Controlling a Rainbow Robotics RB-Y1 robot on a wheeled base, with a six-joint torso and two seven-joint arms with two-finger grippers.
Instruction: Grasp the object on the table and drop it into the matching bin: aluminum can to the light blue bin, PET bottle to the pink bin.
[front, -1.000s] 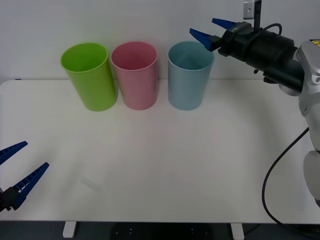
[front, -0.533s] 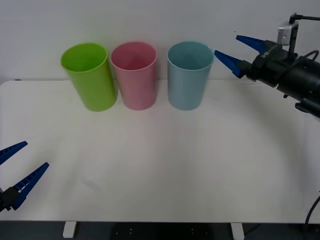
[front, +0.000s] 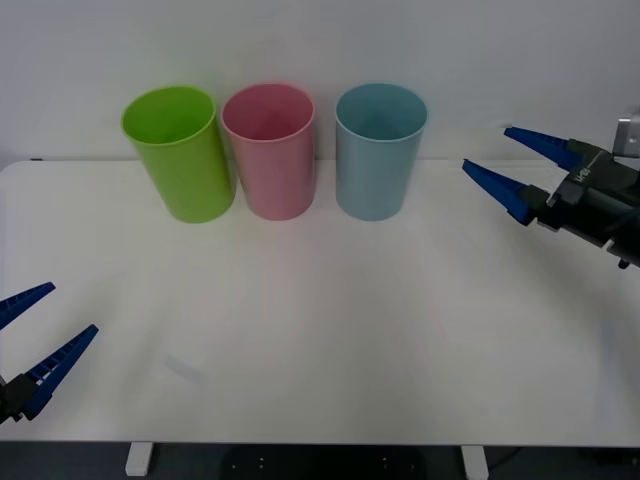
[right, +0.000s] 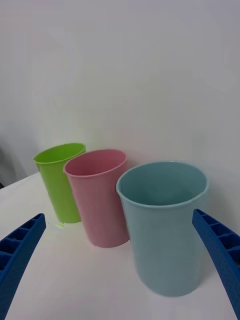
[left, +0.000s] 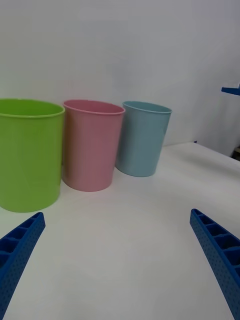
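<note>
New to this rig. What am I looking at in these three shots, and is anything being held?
It is a two-armed robot at a white table. The front view looks down from above the arms. The other two come from cameras on each wrist, with that arm's blue fingers at the bottom corners. Three tall bins stand in a row at the far side: lime green bin, pink bin, light blue bin. The right gripper hangs open in the air to the right of the light blue bin. The left gripper is open at the near left edge. Neither holds anything.
</note>
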